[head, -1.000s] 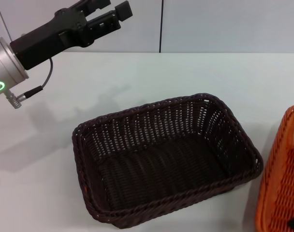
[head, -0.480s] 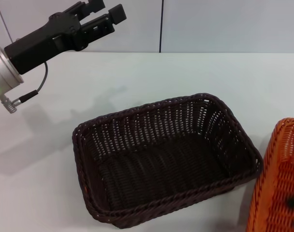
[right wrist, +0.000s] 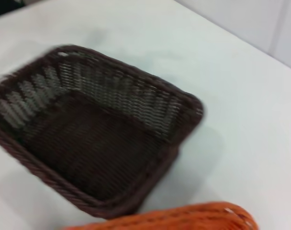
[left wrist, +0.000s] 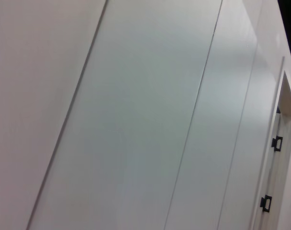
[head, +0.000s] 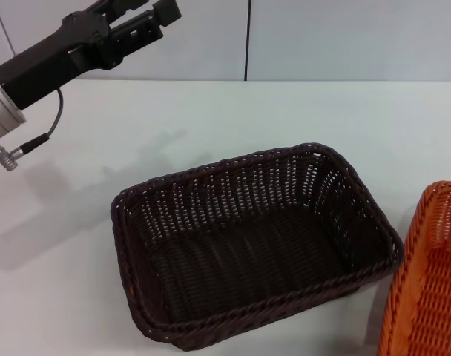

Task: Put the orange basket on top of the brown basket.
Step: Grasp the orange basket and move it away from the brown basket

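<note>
The brown basket (head: 119, 222) stands empty on the white table, a little right of the middle in the head view. The right wrist view looks down into it as well, with the brown basket (right wrist: 184, 103) at the left of the picture. The orange basket (head: 426, 282) shows at the lower right edge, tilted, with its near wall close beside the brown one's right end; whether they touch I cannot tell. Only the rim of the orange basket (right wrist: 184, 219) shows in the right wrist view. My left gripper (head: 136, 13) is raised at the far left, open and holding nothing. My right gripper is out of view.
The white table (head: 285, 111) stretches behind and to the left of the brown basket. A pale panelled wall (head: 344, 37) closes the back. The left wrist view shows wall panels (left wrist: 136, 120) and a framed opening with black fittings at the right.
The orange basket has come further into view from the right beside the brown basket. My left arm has barely moved.
</note>
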Motion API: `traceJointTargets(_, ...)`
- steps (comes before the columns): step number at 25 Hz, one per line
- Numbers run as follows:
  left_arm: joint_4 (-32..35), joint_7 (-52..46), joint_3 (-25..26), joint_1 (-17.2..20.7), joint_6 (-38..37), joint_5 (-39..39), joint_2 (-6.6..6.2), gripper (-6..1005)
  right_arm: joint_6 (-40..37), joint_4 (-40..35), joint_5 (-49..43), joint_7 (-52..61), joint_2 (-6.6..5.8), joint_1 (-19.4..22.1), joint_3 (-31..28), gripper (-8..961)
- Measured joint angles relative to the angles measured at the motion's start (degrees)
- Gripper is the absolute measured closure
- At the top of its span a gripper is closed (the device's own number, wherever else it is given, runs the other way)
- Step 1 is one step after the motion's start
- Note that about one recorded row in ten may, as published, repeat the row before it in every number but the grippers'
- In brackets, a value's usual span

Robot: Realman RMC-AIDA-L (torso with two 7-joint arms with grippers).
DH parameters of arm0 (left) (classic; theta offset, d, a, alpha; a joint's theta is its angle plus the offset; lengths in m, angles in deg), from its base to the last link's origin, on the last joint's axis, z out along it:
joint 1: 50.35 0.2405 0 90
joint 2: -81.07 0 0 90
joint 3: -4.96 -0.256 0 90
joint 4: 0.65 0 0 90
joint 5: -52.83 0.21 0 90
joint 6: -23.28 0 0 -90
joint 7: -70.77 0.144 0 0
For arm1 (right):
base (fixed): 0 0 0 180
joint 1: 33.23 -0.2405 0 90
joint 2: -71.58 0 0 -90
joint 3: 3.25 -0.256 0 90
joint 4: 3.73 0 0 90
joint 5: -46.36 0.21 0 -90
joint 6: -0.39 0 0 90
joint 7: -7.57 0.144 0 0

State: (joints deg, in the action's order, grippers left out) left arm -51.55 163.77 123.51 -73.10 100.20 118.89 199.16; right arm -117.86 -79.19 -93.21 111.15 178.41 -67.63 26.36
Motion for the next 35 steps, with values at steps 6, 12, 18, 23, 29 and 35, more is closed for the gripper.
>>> traceJointTargets(6, 1.28, 1.23, 0.83, -0.12, -0.08, -0.09, -0.03, 139, 5.85, 0.02, -6.70, -0.01, 0.74, 0.29, 2.50, 430)
traceJointTargets(12, 1.81, 1.31, 1.95, -1.23, -0.07, -0.16, -0.06, 139, 10.76, 1.89, -10.98, -0.69, 1.91, 0.44, 4.55, 436)
traceJointTargets(18, 2.68, 1.39, 2.04, -2.06, -0.45, -0.16, -0.02, 139, 14.61, 5.80, -11.28, -2.08, 1.90, 0.87, 4.85, 443)
traceJointTargets(23, 2.80, 1.40, 2.13, -2.48, -0.46, -0.16, 0.02, 140, 17.84, 9.33, -11.42, -3.04, 1.70, 1.02, 4.90, 449)
traceJointTargets(29, 2.86, 1.38, 2.13, -2.79, -0.46, -0.14, 0.10, 140, 22.08, 15.61, -11.35, -4.20, 2.11, 1.07, 5.61, 455)
traceJointTargets(35, 3.22, 1.40, 2.12, -3.09, -0.50, -0.13, 0.10, 140, 23.37, 17.46, -11.23, -5.57, 2.58, 1.24, 5.62, 462)
